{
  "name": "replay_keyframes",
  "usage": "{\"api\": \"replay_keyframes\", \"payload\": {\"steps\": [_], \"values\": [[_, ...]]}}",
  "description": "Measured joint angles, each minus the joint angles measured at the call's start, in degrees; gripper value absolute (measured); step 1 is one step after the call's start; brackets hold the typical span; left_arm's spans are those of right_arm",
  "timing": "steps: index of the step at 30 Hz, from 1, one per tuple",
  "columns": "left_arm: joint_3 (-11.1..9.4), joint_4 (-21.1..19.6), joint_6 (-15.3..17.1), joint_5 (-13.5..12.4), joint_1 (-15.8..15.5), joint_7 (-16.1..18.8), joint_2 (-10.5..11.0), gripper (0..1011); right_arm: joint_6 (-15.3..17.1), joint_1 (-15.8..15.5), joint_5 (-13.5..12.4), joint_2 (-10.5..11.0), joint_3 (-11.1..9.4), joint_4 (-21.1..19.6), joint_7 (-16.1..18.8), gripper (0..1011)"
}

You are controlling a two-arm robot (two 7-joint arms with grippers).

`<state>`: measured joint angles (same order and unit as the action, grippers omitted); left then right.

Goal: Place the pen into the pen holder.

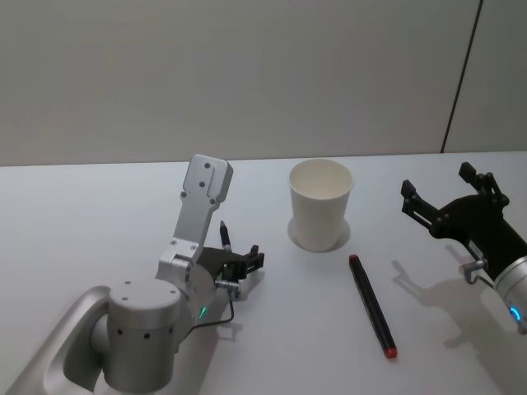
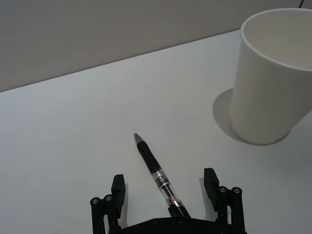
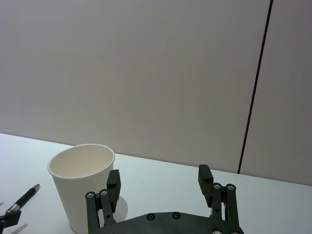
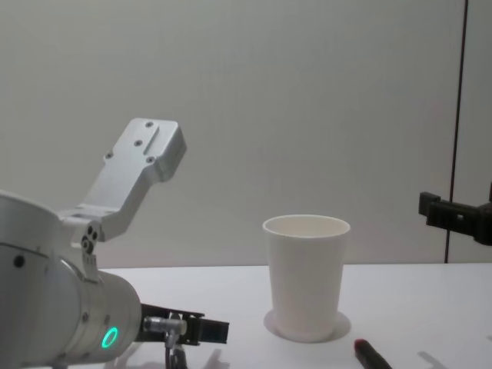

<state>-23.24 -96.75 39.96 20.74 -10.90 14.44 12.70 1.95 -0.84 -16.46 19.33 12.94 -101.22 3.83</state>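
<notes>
Left arm shell [image 1: 136,333]: silver-grey rounded drums, peppered with small dark screw holes.
Left link plate [image 1: 204,188]: pale grey flat angular slab behind the claw, with a few recessed screws.
Left status light [image 4: 112,337]: small green oval glowing on the drum just behind the claw.
Left cable [image 1: 230,316]: thin black wire looping under the wrist, close behind the claw.
Left gripper [image 2: 164,180]: matte black, with squared fingertips on twin link bars and silver screw heads at the pivots.
Right gripper [image 3: 159,174]: the same black build, with paired silver screws below each finger.
Right wrist [image 1: 515,288]: silver-grey, with a blue light and a small metal fitting behind the claw.
</notes>
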Motion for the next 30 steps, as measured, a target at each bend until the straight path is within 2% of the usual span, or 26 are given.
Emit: {"api": "replay_keyframes", "payload": {"steps": [15, 30], "values": [[0.4, 2.9, 1.3, -0.8, -1.4, 1.1, -2.2, 1001, 0.0, 0.0, 0.0, 0.0, 0.0, 0.0, 0.0, 1002], [0.3, 4.2, 2.6, -2.7, -2.1, 1.9, -3.9, 1001, 0.0, 0.0, 0.0, 0.0, 0.0, 0.0, 0.0, 1002]]}}
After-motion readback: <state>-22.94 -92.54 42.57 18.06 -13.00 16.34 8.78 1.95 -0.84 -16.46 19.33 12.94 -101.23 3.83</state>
